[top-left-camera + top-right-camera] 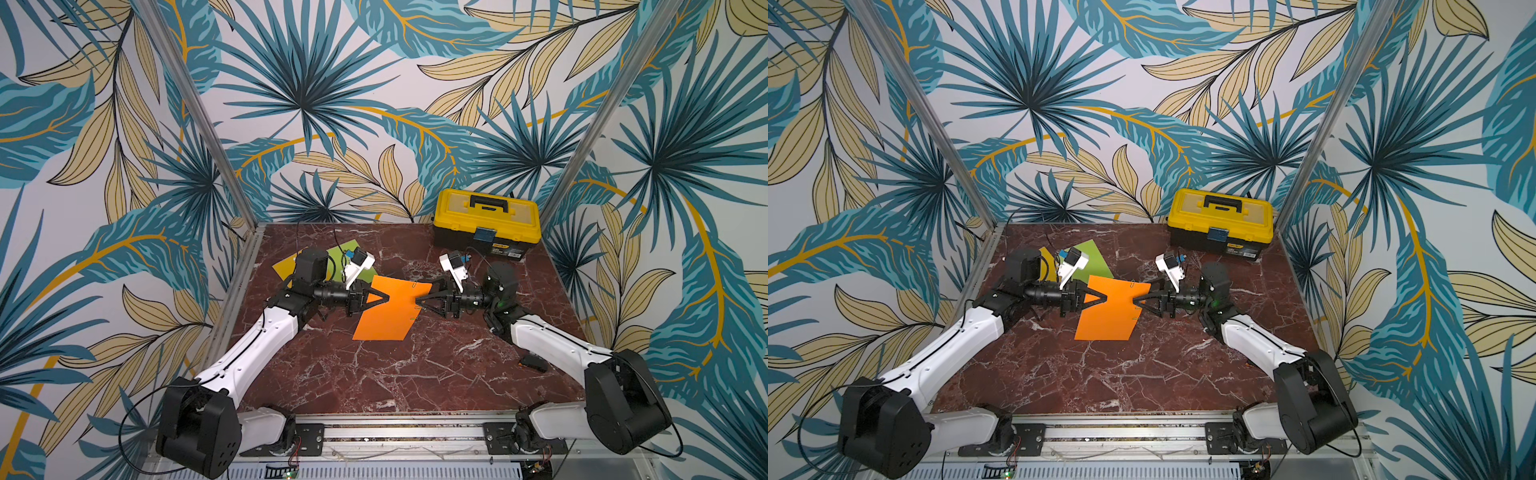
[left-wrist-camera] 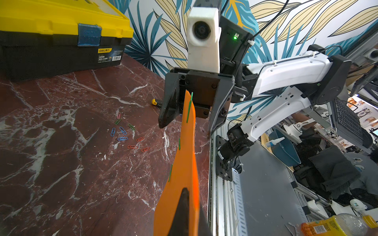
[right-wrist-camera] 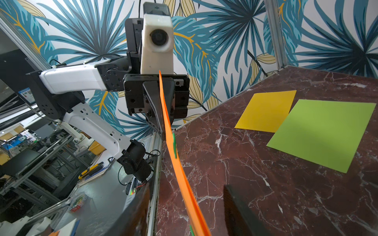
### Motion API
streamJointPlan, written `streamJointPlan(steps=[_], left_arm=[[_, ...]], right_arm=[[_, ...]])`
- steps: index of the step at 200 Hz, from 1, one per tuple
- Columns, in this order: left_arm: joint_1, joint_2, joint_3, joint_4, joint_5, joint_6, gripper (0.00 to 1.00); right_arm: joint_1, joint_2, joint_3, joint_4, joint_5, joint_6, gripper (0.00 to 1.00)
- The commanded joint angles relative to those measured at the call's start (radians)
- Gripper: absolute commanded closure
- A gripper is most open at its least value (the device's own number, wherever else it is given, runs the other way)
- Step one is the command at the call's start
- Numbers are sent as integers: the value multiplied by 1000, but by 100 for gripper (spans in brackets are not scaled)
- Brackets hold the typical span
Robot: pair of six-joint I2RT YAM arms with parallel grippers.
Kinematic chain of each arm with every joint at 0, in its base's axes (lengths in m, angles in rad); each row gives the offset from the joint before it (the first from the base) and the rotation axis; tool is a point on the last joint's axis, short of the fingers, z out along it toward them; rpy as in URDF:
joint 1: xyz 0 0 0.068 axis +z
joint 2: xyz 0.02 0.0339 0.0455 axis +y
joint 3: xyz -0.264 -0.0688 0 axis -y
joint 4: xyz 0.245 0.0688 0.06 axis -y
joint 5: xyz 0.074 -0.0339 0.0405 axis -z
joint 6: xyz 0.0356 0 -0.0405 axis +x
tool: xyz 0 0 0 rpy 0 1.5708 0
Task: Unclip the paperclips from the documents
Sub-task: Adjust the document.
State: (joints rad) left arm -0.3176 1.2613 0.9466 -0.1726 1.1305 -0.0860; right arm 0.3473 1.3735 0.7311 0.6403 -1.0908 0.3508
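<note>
The left gripper (image 1: pixel 388 298) is closed tight on the left edge of the orange sheet (image 1: pixel 390 309) and holds that edge up off the marble table (image 1: pixel 415 374), over the middle of it. The sheet's broad face is turned up toward the top views. Held like this, the paper is likely stiff enough for a clip to be pulled off against the grip.

The right gripper (image 1: pixel 417 302) faces it from the sheet's opposite edge. In the left wrist view its jaws stand well apart on either side of that edge and have hold of nothing. A green paperclip (image 2: pixel 189 108) on the edge sits between them, so I judge this clip to be the next target, with the jaws lined up to close on it. Two more green clips (image 2: pixel 179 144) sit further along the same edge. In both top views one of the green clips shows at the sheet's far edge.

A scatter of loose paperclips (image 2: pixel 126 132), blue, red and green, lies on the right half of the table, well apart from the yellow-and-black toolbox (image 1: pixel 486 224) in the far right corner. The golden yellow sheet (image 3: pixel 266 110) and the lime green sheet (image 3: pixel 323 134) lie flat near the far left corner, overlapping. No clips show on them, so the orange sheet looks like the one left to clear.
</note>
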Motion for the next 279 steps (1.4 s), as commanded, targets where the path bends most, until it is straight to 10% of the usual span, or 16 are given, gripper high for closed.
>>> streamJointPlan(steps=[1, 132, 279], left_arm=[[6, -28, -8, 21, 8, 5, 100], [6, -20, -15, 21, -2, 5, 100], [-18, 30, 54, 20, 37, -36, 80]], right_arm=[[5, -3, -10, 53, -44, 25, 48], [4, -36, -2, -6, -37, 9, 99], [15, -36, 59, -209, -13, -109, 100]])
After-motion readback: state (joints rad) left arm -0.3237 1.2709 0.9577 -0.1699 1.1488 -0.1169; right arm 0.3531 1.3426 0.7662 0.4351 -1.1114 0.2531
